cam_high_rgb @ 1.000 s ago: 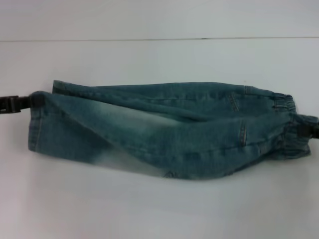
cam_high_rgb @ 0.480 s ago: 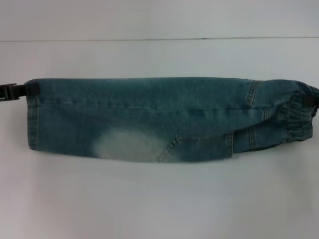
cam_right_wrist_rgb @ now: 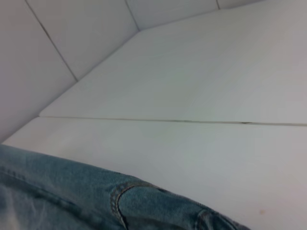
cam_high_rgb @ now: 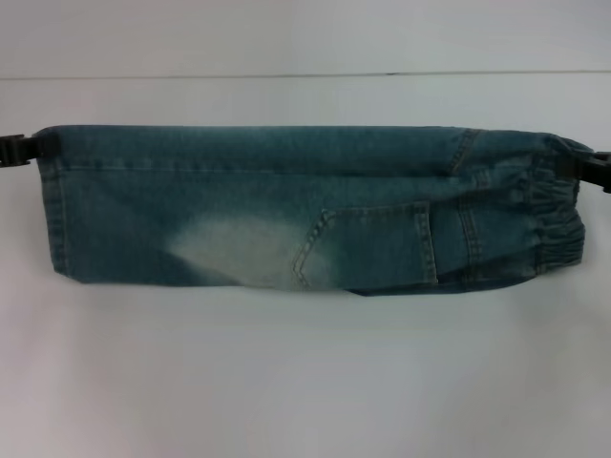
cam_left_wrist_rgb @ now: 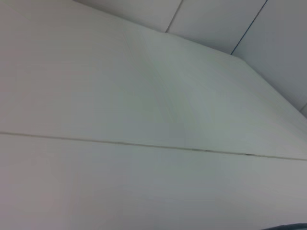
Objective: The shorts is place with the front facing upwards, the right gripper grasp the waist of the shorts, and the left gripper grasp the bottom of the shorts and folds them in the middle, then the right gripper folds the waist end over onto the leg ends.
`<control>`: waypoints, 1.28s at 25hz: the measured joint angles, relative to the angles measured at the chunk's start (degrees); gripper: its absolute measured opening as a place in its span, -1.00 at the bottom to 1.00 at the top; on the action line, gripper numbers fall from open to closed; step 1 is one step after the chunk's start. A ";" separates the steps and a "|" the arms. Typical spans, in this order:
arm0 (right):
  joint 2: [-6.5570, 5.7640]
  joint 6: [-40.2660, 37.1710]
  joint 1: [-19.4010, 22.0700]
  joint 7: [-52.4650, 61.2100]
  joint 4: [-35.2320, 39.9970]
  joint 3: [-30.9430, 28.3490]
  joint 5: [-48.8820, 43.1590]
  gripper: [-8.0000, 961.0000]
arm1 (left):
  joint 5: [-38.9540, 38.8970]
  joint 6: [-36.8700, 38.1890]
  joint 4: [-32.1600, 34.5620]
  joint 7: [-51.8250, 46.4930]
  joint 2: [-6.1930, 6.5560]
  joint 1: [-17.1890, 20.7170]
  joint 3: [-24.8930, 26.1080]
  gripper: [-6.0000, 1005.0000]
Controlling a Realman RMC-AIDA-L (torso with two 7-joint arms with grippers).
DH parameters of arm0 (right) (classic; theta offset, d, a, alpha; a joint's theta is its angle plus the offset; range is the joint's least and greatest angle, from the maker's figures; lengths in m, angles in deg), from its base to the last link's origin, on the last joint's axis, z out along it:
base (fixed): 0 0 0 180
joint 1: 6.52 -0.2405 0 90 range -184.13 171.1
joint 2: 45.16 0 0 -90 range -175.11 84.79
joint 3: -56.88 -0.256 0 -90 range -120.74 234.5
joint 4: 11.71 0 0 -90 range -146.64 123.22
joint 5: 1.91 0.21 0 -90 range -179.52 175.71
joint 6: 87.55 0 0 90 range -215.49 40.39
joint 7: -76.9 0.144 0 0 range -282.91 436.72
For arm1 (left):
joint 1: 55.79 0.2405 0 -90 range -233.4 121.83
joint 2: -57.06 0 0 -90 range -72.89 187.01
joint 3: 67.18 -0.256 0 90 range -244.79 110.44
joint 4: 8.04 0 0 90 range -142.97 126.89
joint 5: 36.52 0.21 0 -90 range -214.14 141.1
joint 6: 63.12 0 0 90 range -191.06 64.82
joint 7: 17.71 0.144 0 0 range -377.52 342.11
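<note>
Folded lengthwise, the denim shorts [cam_high_rgb: 305, 205] stretch across the white table [cam_high_rgb: 305, 382], the left pincer [cam_high_rgb: 21, 151] clenching the leg end at 9 o'clock and the right pincer [cam_high_rgb: 590, 167] the waist at 3. Keeping the fabric taut and lowering both ends evenly should lay the fold flat.

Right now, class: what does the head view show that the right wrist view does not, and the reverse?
Only the head view shows the whole shorts stretched between the left pincer at the leg end and the right pincer at the waist. Unlike the head view, the right wrist view shows the tiled wall corner. Both show denim, the white table and its seam.
</note>
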 joint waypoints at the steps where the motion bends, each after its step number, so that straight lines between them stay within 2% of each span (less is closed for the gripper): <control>1: 0.32 0.96 -0.33 -0.18 -0.04 0.42 0.00 -0.88 | -0.02 -0.58 0.00 0.01 -0.10 -0.04 -0.44 -0.99; 4: 0.96 4.61 -1.30 -0.47 -0.39 2.12 0.00 -0.88 | -0.04 -3.45 -0.40 0.02 -0.45 -0.06 -2.07 -0.99; 11: 1.56 11.64 -3.72 -0.54 -2.07 6.52 -0.09 -0.87 | -0.14 -8.28 -2.50 0.63 -0.61 -0.19 -4.41 -0.99; 18: 1.74 14.73 -5.48 1.00 -2.21 9.77 -0.42 -0.86 | -0.16 -9.16 -3.12 1.29 -0.52 -1.30 -6.21 -0.98; 23: 1.73 18.51 -5.93 4.98 -2.22 14.96 -0.59 -0.86 | -0.16 -13.30 -3.59 1.31 -1.04 -1.54 -6.96 -0.96; 25: 1.55 19.15 -5.99 6.80 -2.15 17.30 -0.65 -0.67 | -0.16 -13.82 -3.71 1.32 -1.08 -1.56 -7.42 -0.95; 28: 1.36 19.44 -6.06 8.25 -1.76 19.16 -0.67 -0.37 | -0.14 -13.94 -3.72 1.31 -1.16 -1.58 -7.91 -0.61; 32: 1.28 19.24 -6.11 8.77 -1.50 19.34 -0.70 -0.12 | 0.29 -15.03 -4.01 0.82 -1.18 -1.59 -7.98 -0.28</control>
